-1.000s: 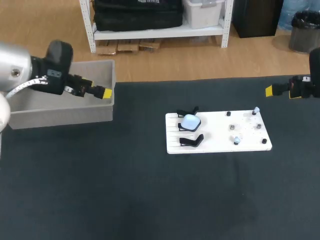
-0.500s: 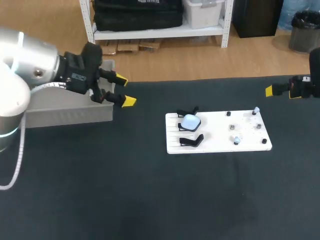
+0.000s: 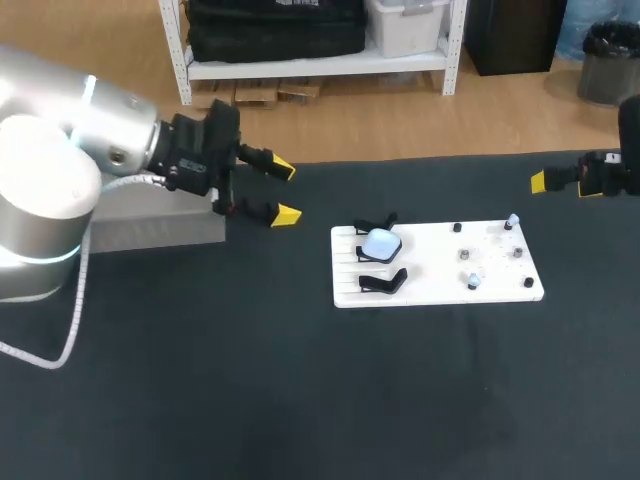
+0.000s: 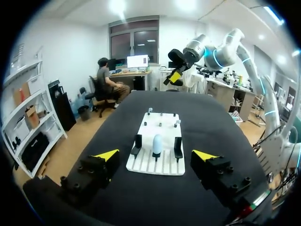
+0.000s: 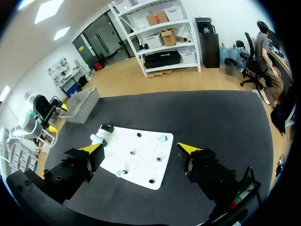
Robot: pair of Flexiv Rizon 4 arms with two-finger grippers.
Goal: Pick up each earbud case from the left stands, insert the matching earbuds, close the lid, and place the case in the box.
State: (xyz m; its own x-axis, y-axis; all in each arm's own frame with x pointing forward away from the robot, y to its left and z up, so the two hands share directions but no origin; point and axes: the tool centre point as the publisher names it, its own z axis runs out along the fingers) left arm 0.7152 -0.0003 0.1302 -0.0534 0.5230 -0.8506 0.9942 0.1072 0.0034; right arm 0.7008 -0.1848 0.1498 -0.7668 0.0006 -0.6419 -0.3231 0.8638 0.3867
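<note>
- Our left pincer (image 3: 284,192): moved off box (image 3: 150,233), now over table (image 3: 300,400) between box and white board (image 3: 440,288); fingers wide apart, empty.
- Our right pincer (image 5: 141,148): unmoved at far table edge, spread open, empty.
- Earbud case (image 3: 381,242): pale, on board's left stands, untouched.
- Judgement: next pick-up beginning.

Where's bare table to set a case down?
Bare: the wide table stretch in front of the white board, and the gap between board and gray box, where the left gripper hangs. Crowded: the board's left end, with stands and case.
</note>
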